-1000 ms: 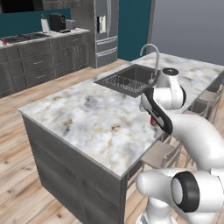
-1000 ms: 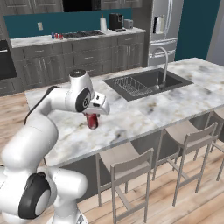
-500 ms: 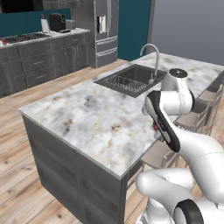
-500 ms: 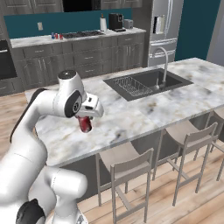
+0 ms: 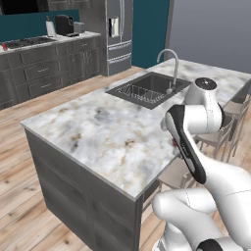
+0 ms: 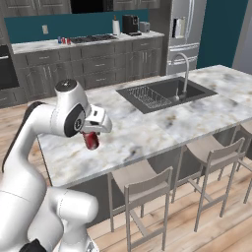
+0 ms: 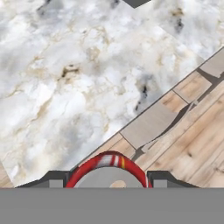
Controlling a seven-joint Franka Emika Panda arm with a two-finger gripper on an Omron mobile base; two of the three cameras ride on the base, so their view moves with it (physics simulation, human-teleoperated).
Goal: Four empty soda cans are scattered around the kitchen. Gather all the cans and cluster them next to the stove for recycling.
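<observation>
My gripper (image 6: 92,136) is shut on a red soda can (image 6: 91,142) and holds it upright above the near edge of the marble island (image 6: 147,130). The hand view looks down on the can's silver top and red rim (image 7: 107,171), with a dark fingertip (image 7: 51,179) on each side of it. In the left base view, a sliver of the red can (image 5: 174,142) peeks out behind my forearm. The stove (image 6: 93,38) lies on the far back counter, and small red and blue cans (image 6: 63,40) stand just left of it. The stove (image 5: 22,43) also appears far off at the upper left.
A sink (image 6: 165,93) with a tall faucet (image 6: 183,74) is set into the island. Bar stools (image 6: 142,189) line the island's near side over a wooden floor. A steel fridge (image 6: 183,34) stands at the back right. Grey cabinets (image 6: 98,66) run under the back counter.
My arm has swung a little with the can, carrying it from over the island top toward the island's near edge. The jaws stay shut on the can.
</observation>
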